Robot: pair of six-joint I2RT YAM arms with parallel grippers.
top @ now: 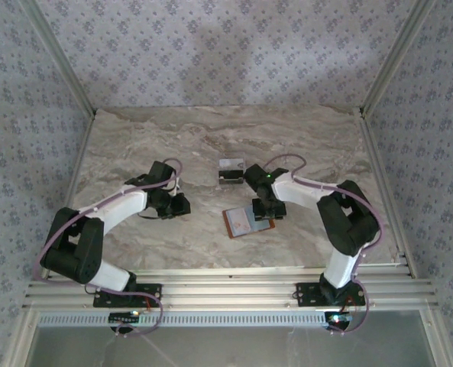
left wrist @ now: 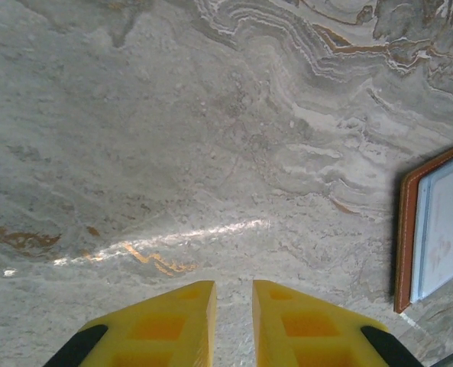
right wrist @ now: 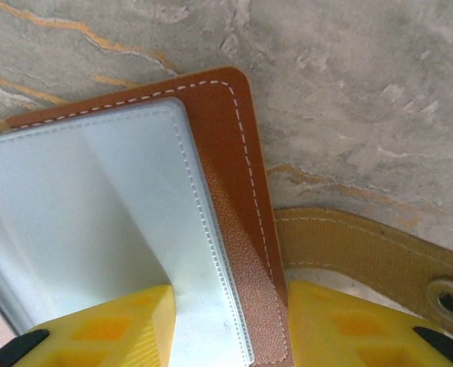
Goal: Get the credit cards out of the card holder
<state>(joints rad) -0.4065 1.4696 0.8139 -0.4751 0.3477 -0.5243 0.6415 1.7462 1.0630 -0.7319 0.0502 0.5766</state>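
The brown leather card holder [top: 241, 223] lies open on the marble table, its pale grey-blue clear sleeve [right wrist: 96, 191] facing up. My right gripper [right wrist: 230, 294] is open and straddles the holder's stitched right edge [right wrist: 234, 153]. One of its fingers rests on the sleeve and the other sits beyond the leather, beside the tan strap tab [right wrist: 364, 252]. My left gripper [left wrist: 234, 287] hovers over bare marble left of the holder [left wrist: 406, 229], slightly open with nothing between its fingers. A small silvery metal case with a dark [top: 228, 180] inside lies behind the holder.
The marble tabletop [top: 134, 138] is boxed in by patterned walls at the back and both sides. An aluminium rail [top: 226, 287] at the near edge carries both arm bases. The right gripper [top: 263, 212] and left gripper [top: 179, 205] stand about two hand widths apart.
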